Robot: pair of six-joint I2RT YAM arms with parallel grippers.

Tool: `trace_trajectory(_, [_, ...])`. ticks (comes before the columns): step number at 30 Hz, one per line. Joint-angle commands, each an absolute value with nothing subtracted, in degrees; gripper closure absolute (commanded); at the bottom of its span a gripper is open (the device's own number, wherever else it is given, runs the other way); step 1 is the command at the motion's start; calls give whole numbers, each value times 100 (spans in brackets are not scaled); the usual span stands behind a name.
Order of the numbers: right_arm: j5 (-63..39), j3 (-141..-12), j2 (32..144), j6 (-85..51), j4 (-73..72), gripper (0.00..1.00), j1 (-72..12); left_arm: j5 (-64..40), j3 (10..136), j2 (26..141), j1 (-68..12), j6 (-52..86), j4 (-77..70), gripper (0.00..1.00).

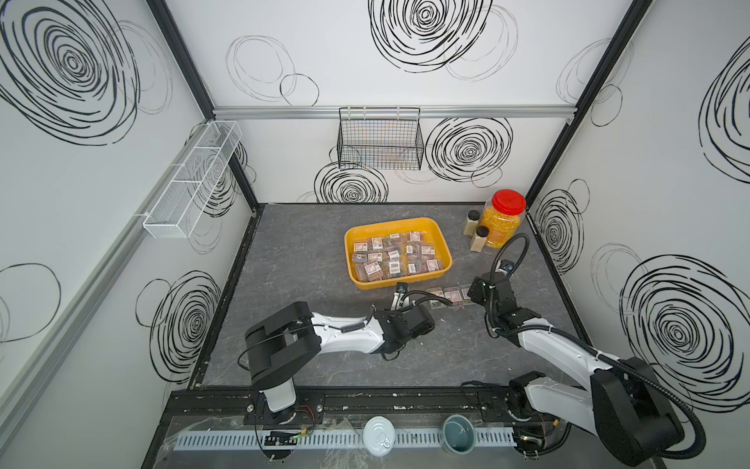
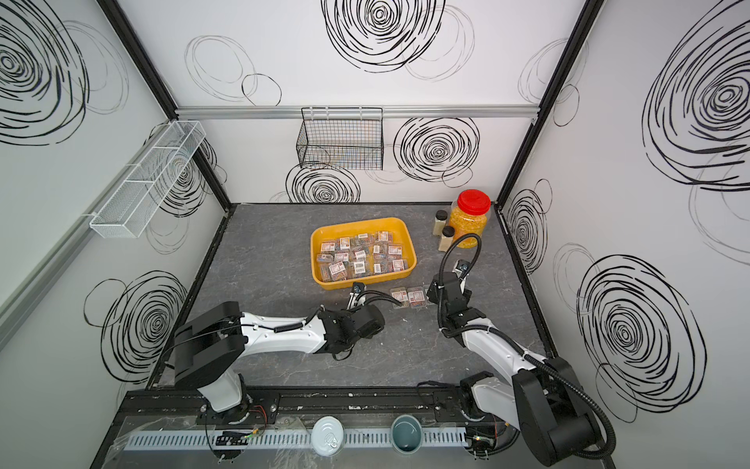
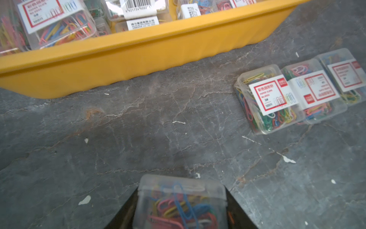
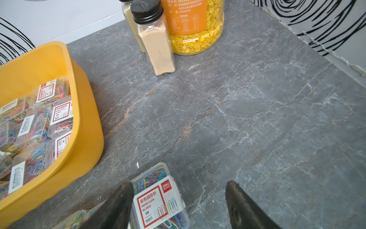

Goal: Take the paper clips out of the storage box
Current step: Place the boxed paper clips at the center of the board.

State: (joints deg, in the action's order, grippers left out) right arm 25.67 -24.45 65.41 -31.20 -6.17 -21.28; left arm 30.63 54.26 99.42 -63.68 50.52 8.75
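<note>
Left wrist view is showing most of the paper clips (image 3: pixel 55 23) lying packed in the storage box (image 3: pixel 138 55), which is sitting mid-worktop (image 1: pixel 300 260) in both top views. Three cases (image 1: pixel 450 294) are lying in a touching row on the worktop at five o'clock from the box, just clear of its wall. The left fingers (image 3: pixel 124 216) are pressing on both sides of a further case (image 3: pixel 181 206) at six o'clock from the box; whether it is touching the worktop cannot be told. The right fingers (image 4: pixel 116 206) are standing apart over the row's end case (image 4: pixel 158 200), with one finger just beside it and nothing held.

The held case is smooth clear plastic, so it is likely at risk of slipping or twisting on release, landing askew, or popping its lid and spilling clips. The right finger beside the end case could be nudging the row as it lifts.

Labels are reading "deli", "彩色回形针", "PAPER CLIPS", "No.0024", "3#" and "100只". A strip in the box is reading "得力集团有限公司" under a barcode. The jar (image 4: pixel 196 29) at two o'clock is carrying an orange label with print too small to read.
</note>
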Motion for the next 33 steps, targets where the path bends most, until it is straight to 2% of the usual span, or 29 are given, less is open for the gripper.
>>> trace_trajectory(1, [2682,-2483,6548,-3077,-615,24,-2162,3087,5626,10044,-6319,5100,712,39])
trace_trajectory(11, [2702,-2455,6503,-3080,-605,24,-2198,2865,5697,10116,-6244,4994,531,22])
trace_trajectory(23, [2734,-2435,6473,-3069,-611,24,-2230,2914,5292,9932,-6218,5035,225,20])
trace_trajectory(33, [2756,-2504,6569,-3050,-579,24,-2265,1893,4401,9972,-5787,4887,-1709,26])
